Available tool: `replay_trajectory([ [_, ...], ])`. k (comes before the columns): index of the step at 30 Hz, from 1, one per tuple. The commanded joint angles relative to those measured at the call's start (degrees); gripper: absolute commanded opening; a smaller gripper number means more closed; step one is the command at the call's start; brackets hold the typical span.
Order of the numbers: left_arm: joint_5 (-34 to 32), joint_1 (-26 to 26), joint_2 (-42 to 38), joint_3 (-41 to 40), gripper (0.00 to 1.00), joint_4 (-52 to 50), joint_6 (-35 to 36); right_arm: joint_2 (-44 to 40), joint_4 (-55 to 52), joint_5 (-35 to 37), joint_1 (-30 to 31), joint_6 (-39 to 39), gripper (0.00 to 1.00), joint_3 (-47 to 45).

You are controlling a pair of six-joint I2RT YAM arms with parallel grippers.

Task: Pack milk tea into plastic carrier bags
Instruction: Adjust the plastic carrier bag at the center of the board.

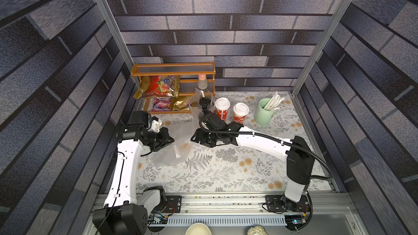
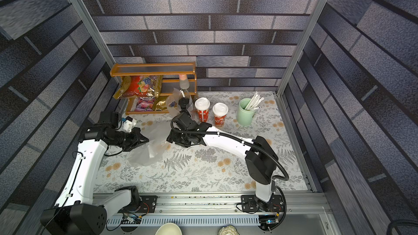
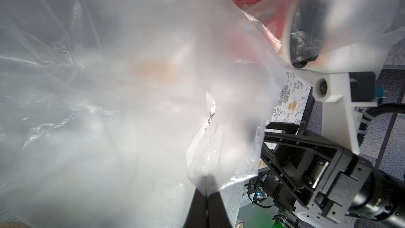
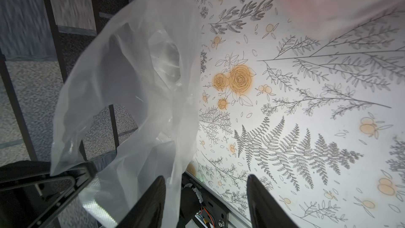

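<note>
Left gripper was clamped shut on a pinch of the clear carrier bag, and film filled its wrist view. Right gripper stood roughly half open with nothing between the jaws, one finger brushing the bag's loose edge. The bag lay crumpled on the floral table between the two grippers. Behind it, a white-lidded cup and a second white-lidded cup stood upright and unbagged, near the green straw cup. A black-lidded cup sat inside another clear bag by the snack shelf, its lower part hidden by the right arm.
</note>
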Motion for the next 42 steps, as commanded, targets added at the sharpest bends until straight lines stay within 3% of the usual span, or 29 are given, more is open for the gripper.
replay_trajectory([
  [1,1.10,0.48,-0.63,0.60,0.01,-0.89,0.25,3.23,6.48,-5.09,0.76,2.10,0.55,0.61],
  [3,1.42,0.59,-0.73,0.68,0.01,-0.85,0.16,4.03,7.68,-6.10,0.74,2.29,0.50,1.05],
  [10,5.01,0.50,-1.17,2.32,0.01,-1.65,-0.61,0.26,3.07,-3.85,0.79,-0.61,0.07,1.02],
  [13,7.84,-0.10,-1.60,3.47,0.01,-3.41,-0.03,-4.17,-2.39,-2.42,0.78,-3.29,0.00,0.51],
  [18,9.32,-5.40,-2.31,4.38,0.02,-4.69,-1.47,-14.40,-14.66,2.88,0.29,-9.10,0.00,-2.92],
  [24,-2.82,-25.44,-0.95,2.83,0.02,7.64,-15.01,-25.92,-26.51,7.26,-3.44,-12.78,0.00,-7.27],
  [28,-11.04,-35.01,6.06,6.51,0.05,10.64,-17.33,-30.47,-33.20,11.29,-6.95,-16.74,0.00,-7.78],
  [34,-14.30,-35.98,11.54,10.39,0.11,11.02,-16.91,-31.38,-33.53,11.00,-10.30,-20.99,0.00,-8.91],
  [39,-9.94,-37.91,13.19,12.66,0.14,10.93,-15.02,-31.88,-31.85,7.54,-10.41,-21.96,0.00,-9.66],
  [42,-12.73,-39.83,14.91,14.63,0.21,7.42,-13.77,-32.32,-30.96,7.70,-10.30,-22.01,0.00,-11.40],
])
